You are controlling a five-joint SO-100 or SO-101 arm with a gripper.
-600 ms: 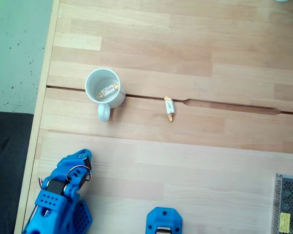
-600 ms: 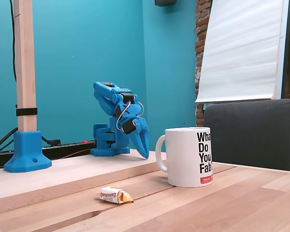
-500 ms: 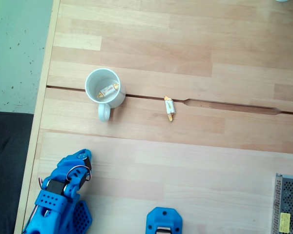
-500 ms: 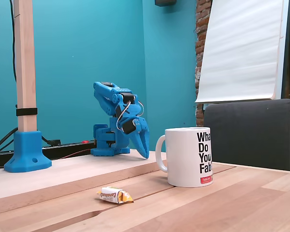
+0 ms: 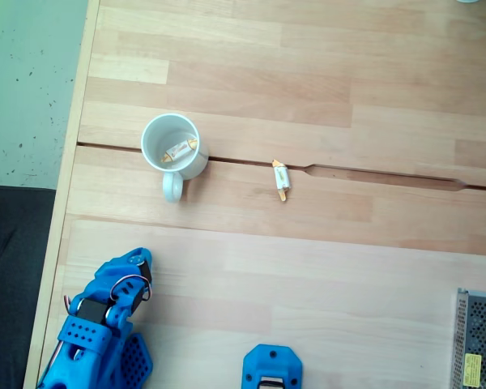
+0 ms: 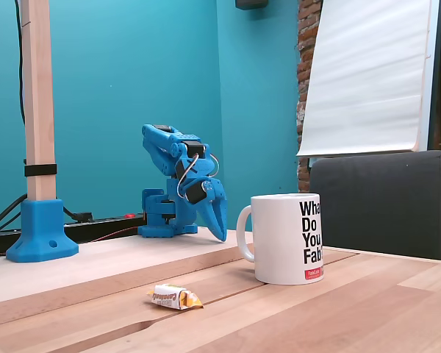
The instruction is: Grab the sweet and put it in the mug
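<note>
In the fixed view from above, the folded blue arm (image 5: 105,324) is seen below and slightly left of the white mug (image 5: 172,148), well apart from it, with a blue base block (image 5: 272,367) below and to the right of the mug at the bottom edge. The mug stands upright on the wooden table (image 5: 308,267), its handle (image 5: 172,188) turned toward the arm, and one wrapped sweet (image 5: 181,149) is seen lying inside it. A second sweet (image 5: 282,179) lies on the table to the right of the mug, beside the dark groove that runs past the mug, clear of everything else. A metal mesh box (image 5: 479,340) is seen far to the lower right of the mug. In the fixed view from the side, a wooden post in a blue foot (image 6: 40,147) stands far left of the mug (image 6: 288,238); the sweet (image 6: 175,297) lies in front of and left of the mug; the gripper (image 6: 222,234) hangs point-down behind and left of the mug, its fingers drawn together with nothing between them. Black lettering is shown on the mug's side
</note>
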